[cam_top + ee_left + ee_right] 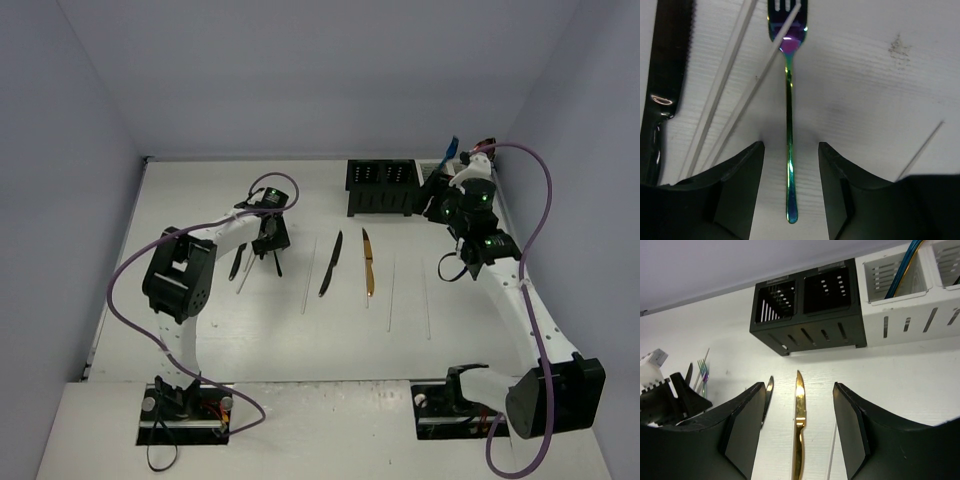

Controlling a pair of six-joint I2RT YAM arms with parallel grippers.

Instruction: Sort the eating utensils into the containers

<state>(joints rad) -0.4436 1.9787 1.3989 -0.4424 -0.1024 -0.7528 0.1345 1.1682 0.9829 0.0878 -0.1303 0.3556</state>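
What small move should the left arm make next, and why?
Probably close the left gripper on the slim iridescent metal fork: the fork's handle lies between the open jaws with a gap on each side, so nothing is gripped yet.

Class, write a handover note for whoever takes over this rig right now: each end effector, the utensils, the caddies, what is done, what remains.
Left end effector: open, astride the iridescent fork handle, not gripping.
Right end effector: open, holding nothing.
Done: one blue utensil stands in the white caddy; nothing shows in the black caddy.
Left: fork, gold knife, black knife and white chopsticks lie on the table.
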